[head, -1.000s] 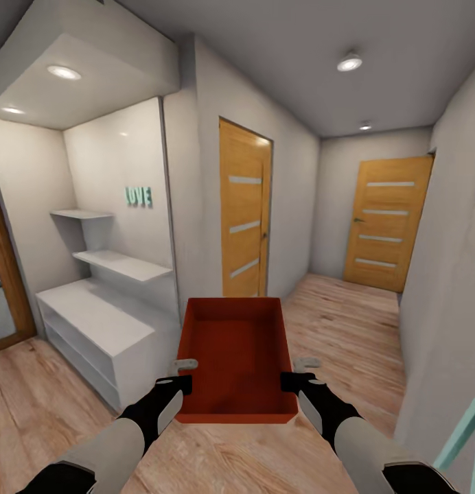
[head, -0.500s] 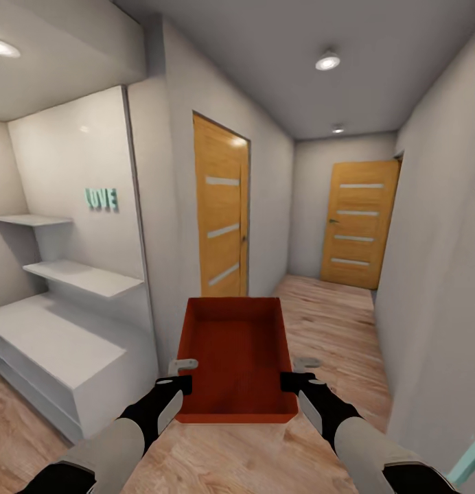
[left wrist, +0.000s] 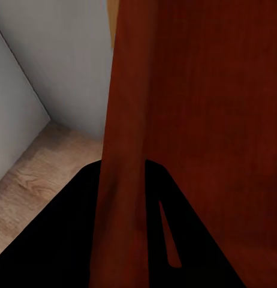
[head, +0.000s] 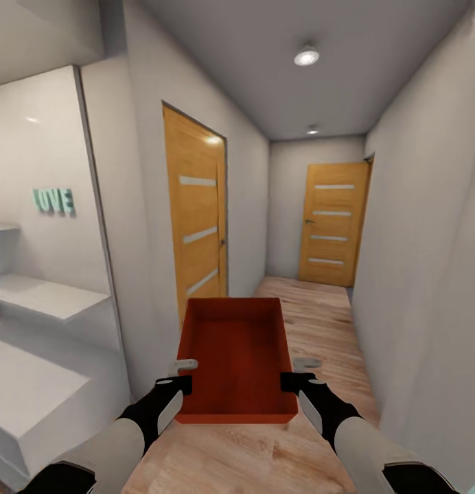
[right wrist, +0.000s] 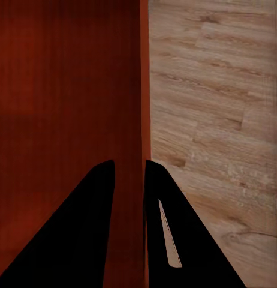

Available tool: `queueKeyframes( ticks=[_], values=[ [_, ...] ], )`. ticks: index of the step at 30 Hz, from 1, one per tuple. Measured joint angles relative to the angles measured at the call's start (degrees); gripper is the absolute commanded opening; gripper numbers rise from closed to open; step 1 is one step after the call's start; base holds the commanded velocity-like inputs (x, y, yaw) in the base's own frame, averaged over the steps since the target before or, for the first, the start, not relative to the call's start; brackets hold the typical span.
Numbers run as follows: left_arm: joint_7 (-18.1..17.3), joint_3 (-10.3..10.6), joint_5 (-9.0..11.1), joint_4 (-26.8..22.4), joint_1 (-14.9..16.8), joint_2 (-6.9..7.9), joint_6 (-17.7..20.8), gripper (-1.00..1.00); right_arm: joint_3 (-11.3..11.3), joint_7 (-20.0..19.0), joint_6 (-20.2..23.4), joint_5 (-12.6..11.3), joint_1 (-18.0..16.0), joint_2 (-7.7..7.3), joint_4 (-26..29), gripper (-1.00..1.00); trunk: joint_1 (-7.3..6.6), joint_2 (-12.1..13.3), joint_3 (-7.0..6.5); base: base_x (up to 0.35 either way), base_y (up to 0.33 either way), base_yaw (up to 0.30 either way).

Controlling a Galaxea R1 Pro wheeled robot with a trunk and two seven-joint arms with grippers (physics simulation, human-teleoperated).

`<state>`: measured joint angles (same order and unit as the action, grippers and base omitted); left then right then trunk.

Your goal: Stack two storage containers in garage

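**Bin carried down a hallway between both arms**

A red-orange storage container (head: 237,360) is held out in front of the robot, above a light wood plank floor (head: 320,322). The left end effector (head: 179,384) is closed on the bin's left wall near the close corner, and the right end effector (head: 292,382) is closed on the right wall opposite. In the left wrist view the wall (left wrist: 123,180) runs between the two dark fingers (left wrist: 66,240); the right wrist view shows the same, the wall (right wrist: 142,120) pinched between its fingers (right wrist: 84,228). The bin is open-topped and empty. Ahead, one wooden door (head: 194,219) stands on the left wall and another (head: 331,223) at the hallway's end. White shelves (head: 45,295) sit at the left beneath green letters (head: 54,201).
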<state>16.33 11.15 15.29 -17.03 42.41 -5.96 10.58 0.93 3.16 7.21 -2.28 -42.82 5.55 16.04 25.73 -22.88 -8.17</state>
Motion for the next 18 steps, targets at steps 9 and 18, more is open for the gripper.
queueKeyframes(
  ticks=[9, 18],
  values=[
    [0.0, -0.1, -0.1, 0.0, 0.0, -0.01, 0.0, -1.00, 0.0, 0.0, -0.1, -0.1, 0.0, -0.01, 0.0, -1.00, 0.00, 0.0, 0.00, 0.329, 0.112, -0.254],
    [0.0, -0.1, -0.3, -0.1, 0.0, -0.03, 0.0, -1.00, 0.1, 0.0, -0.2, -0.2, 0.0, -0.02, -0.1, -1.00, 0.00, 0.0, 0.17, 0.329, 0.112, -0.261]
  ],
)
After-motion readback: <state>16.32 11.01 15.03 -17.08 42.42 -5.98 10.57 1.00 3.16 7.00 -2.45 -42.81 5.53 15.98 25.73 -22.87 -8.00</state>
